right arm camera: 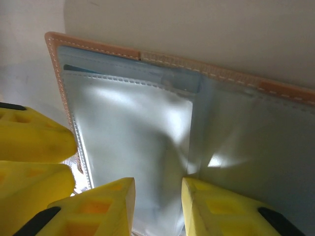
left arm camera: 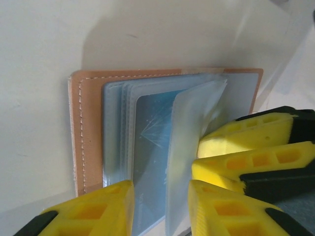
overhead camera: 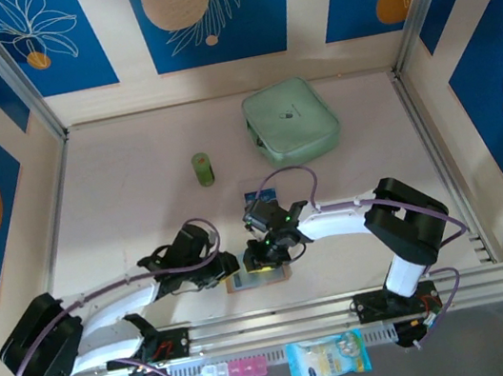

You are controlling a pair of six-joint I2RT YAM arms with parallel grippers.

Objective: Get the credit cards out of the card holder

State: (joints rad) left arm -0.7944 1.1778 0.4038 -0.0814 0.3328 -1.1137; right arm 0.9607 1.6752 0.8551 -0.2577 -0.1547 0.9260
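Observation:
The card holder lies opened flat near the table's front edge, tan leather framing clear sleeves. A blue credit card sits inside one sleeve, and a teal card edge peeks from the top slot. My left gripper comes in from the left, its jaws apart, with the blue card and a lifted clear sleeve in the gap. My right gripper meets it from the right, jaws apart over a shiny sleeve. Its yellow fingers nearly touch the left ones.
A mint-green zip case lies at the back right and a small green cylinder stands mid-table. A small deep-blue flat piece lies behind the right wrist. A pill box and a blue packet sit below the front rail.

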